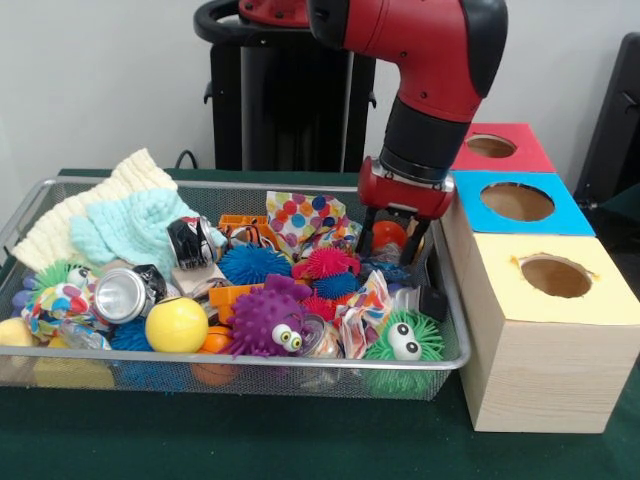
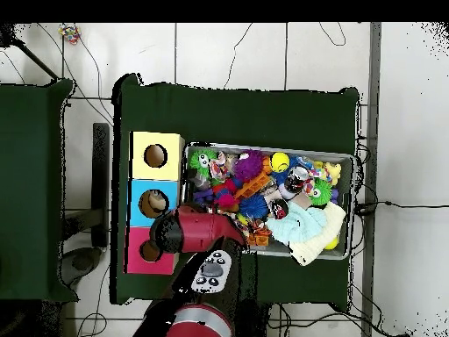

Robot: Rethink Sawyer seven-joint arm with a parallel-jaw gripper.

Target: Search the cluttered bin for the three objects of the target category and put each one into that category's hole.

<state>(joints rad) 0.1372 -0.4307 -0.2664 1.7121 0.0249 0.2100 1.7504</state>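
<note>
The cluttered bin (image 1: 60,351), a silver wire-mesh tray, holds several toys, cloths and cans; it also shows in the overhead view (image 2: 263,146). My gripper (image 1: 394,238) reaches down into the bin's right rear corner, next to the blue box. It is open, with its fingers on either side of an orange ball (image 1: 388,235); I cannot tell whether they touch it. In the overhead view the red arm (image 2: 197,230) hides the gripper. Three wooden boxes with round holes stand beside the bin: red (image 1: 530,150), blue (image 1: 565,215) and yellow (image 1: 500,280).
In the bin are a purple spiky ball with eyes (image 1: 265,320), a green one (image 1: 405,340), a yellow ball (image 1: 177,325), a crushed can (image 1: 122,295), a mint knitted cloth (image 1: 130,230), a polka-dot cloth (image 1: 300,215) and a blue spiky ball (image 1: 250,265). The tablecloth is dark green.
</note>
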